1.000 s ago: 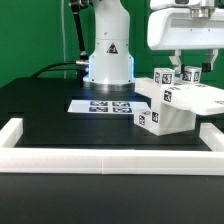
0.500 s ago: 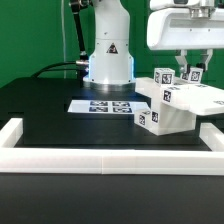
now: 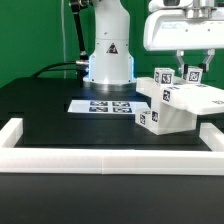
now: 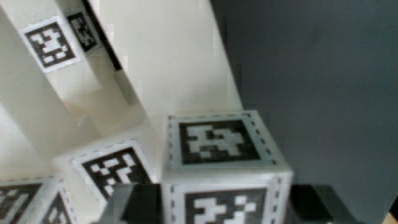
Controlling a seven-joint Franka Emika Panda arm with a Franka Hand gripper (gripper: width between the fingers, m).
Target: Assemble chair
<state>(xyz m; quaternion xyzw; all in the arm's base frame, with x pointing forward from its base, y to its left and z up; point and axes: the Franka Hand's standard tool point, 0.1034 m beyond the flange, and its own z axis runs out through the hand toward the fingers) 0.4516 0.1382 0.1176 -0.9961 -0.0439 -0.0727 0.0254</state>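
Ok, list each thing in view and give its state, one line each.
Gripper: jaws shut on a chair part.
Chair part: tagged white block, held between the jaws.
Chair: partly built, resting on the table.
Marker board: flat on the table, nothing on it.
Border rail: lying along the table edge.

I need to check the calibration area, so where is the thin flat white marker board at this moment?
In the exterior view, the thin flat white marker board lies on the black table, in front of the robot's white base and to the exterior view's left of the white blocky chair pieces.
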